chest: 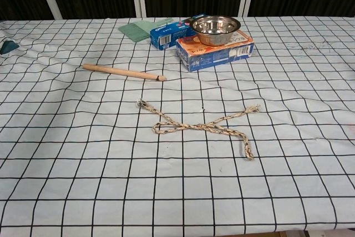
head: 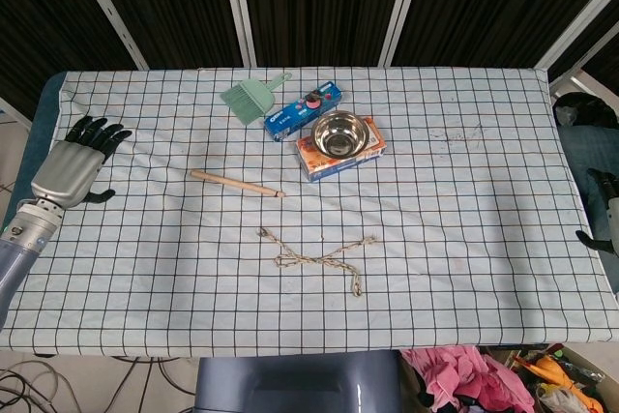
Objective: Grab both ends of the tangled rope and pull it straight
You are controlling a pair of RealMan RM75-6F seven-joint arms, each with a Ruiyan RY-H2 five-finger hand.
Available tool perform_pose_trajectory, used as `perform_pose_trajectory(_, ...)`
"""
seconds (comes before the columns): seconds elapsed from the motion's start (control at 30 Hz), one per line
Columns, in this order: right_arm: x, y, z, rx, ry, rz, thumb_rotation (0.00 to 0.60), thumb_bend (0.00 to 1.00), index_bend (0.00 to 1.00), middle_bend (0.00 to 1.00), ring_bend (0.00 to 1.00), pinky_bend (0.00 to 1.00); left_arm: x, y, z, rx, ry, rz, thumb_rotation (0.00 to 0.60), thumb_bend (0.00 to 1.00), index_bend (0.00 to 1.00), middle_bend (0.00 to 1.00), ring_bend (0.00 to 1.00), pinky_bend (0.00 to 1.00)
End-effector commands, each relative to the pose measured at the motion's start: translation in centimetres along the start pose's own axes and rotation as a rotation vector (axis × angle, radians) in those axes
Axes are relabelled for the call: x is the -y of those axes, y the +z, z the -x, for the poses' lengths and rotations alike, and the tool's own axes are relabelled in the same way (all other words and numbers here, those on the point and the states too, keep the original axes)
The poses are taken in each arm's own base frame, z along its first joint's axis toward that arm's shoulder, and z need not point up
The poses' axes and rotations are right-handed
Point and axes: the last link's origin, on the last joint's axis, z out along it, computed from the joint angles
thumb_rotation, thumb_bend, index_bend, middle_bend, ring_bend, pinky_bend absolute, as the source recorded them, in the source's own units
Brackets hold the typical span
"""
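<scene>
Far left of the rope (head: 317, 256), at the counter (head: 464, 268) edge: left robot hand (head: 72, 160), fingers spread, holding nothing. Mid-counter, toward the near side: rope lying crossed and looped, both ends free, untouched. Nothing of the task done yet; both grabs and the pull remaining. Far right of the rope: right robot hand (head: 602, 210), cut off by the frame, open, holding nothing.

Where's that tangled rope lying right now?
The rope lies mid-table toward the near edge in the head view, in front of the wooden stick and untouched by either hand.
</scene>
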Motion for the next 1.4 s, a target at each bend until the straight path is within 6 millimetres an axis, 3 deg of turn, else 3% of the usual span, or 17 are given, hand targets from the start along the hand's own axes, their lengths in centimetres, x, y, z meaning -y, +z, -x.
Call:
perform_pose_trajectory(0.03,0.2,0.0,0.3,0.011,-0.006,-0.007,0.6,0.12,0.13,0.16,0.27,0.23,0.1,-0.4,0.1,0.004,0.003,0.005,0.6,0.15,0.11,0.09,0.0,0.01)
perform_pose_trajectory(0.23,1.0,0.3,0.4,0.014,0.005,-0.021,0.6,0.12,0.13,0.16,0.27,0.23,0.5,-1.1,-0.3,-0.011,-0.019,0.001,0.6,0.15,0.11,0.09,0.0,0.01)
perform_pose_trajectory(0.37,1.4,0.6,0.3,0.019,-0.004,-0.034,0.6,0.12,0.13,0.2,0.33,0.24,1.0,-1.8,-0.8,-0.013,-0.041,-0.015,0.6,0.15,0.09,0.09,0.0,0.0)
perform_pose_trajectory(0.43,1.7,0.6,0.2,0.02,-0.005,-0.042,0.6,0.12,0.13,0.25,0.38,0.29,1.2,-2.3,-1.0,-0.015,-0.042,-0.01,0.6,0.15,0.08,0.09,0.0,0.0)
perform_pose_trajectory(0.6,3.9,1.2,0.3,0.074,0.015,-0.102,0.6,0.12,0.14,0.33,0.53,0.54,0.6,-3.5,-0.8,-0.023,-0.085,0.02,0.6,0.15,0.08,0.09,0.0,0.0)
perform_pose_trajectory(0.77,8.4,2.7,0.4,0.126,-0.005,-0.223,0.6,0.12,0.17,0.49,0.71,0.7,-0.5,-3.9,-1.1,-0.048,-0.086,0.065,0.6,0.15,0.08,0.09,0.0,0.0)
perform_pose_trajectory(0.9,13.9,3.6,0.6,0.163,0.02,-0.338,0.6,0.12,0.19,0.63,0.86,0.8,-0.8,-4.7,-1.8,-0.14,-0.057,0.074,0.6,0.15,0.08,0.09,0.0,0.03)
perform_pose_trajectory(1.2,24.0,4.5,1.7,0.263,0.0,-0.522,0.6,0.13,0.29,0.76,0.96,0.86,-1.1,-5.4,-1.3,-0.089,-0.152,0.093,0.6,0.15,0.08,0.09,0.0,0.03)
perform_pose_trajectory(1.4,28.0,4.7,3.9,0.305,0.02,-0.531,0.6,0.2,0.32,0.8,1.0,0.89,-1.7,-5.1,-0.8,-0.077,-0.141,0.12,0.6,0.15,0.09,0.09,0.0,0.03)
